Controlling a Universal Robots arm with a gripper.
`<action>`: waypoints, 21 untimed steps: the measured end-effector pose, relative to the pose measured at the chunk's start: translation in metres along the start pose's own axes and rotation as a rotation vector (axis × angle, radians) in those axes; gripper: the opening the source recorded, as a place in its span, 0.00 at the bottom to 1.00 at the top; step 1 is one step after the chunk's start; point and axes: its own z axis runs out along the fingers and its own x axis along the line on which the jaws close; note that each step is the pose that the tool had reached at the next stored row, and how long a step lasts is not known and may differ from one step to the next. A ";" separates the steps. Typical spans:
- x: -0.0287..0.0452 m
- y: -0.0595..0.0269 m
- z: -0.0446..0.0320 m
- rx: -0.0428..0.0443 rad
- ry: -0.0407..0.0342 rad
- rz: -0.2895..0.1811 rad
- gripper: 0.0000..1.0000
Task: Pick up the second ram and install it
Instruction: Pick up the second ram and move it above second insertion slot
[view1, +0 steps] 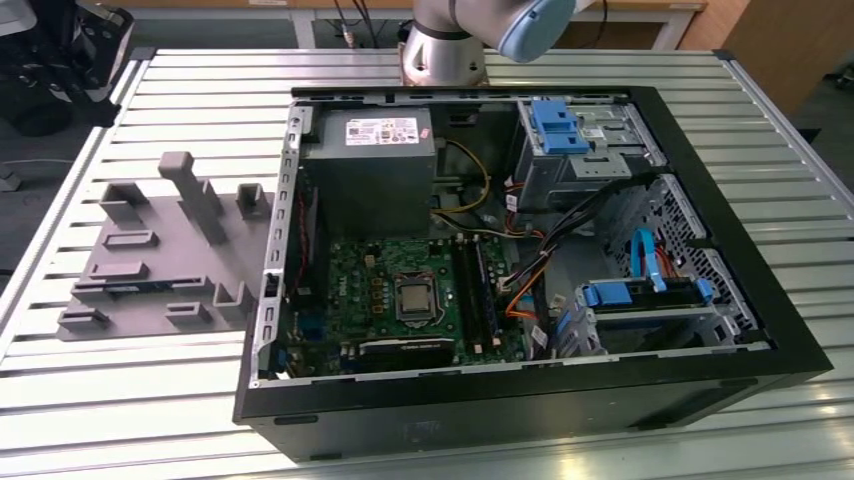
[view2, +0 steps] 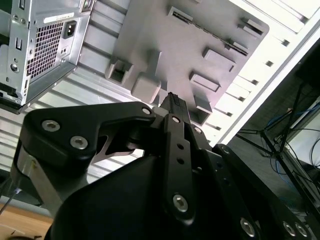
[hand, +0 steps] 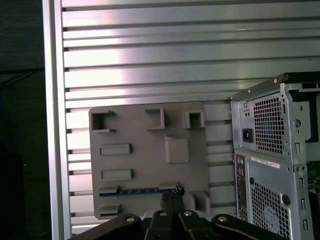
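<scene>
The second ram (hand: 137, 190) is a slim blue stick standing on edge in a slot of the grey holder tray (hand: 150, 155). In the exterior view the second ram (view1: 134, 287) sits near the front of the tray (view1: 160, 250), on the exterior view's left of the open computer case (view1: 534, 380). My gripper (hand: 171, 196) hangs well above the tray, apart from it, with its black fingertips pressed together and nothing between them. In the second wrist view the gripper (view2: 172, 98) points down at the tray's upright posts (view2: 146, 85).
The green motherboard (view1: 400, 290) with long black slots (view1: 474, 285) lies inside the case, below the grey power-supply box (view1: 367, 160). Cables and blue drive brackets (view1: 641, 292) crowd the case's right side. The arm's base (view1: 441, 45) stands behind the case on a slatted metal table (view1: 134, 400).
</scene>
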 end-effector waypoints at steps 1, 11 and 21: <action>0.0001 0.0000 0.0000 0.0000 0.0000 0.000 0.11; 0.0002 0.0000 0.0000 0.0000 0.0000 0.000 0.11; 0.0003 0.0000 0.0000 0.0000 0.0000 0.000 0.25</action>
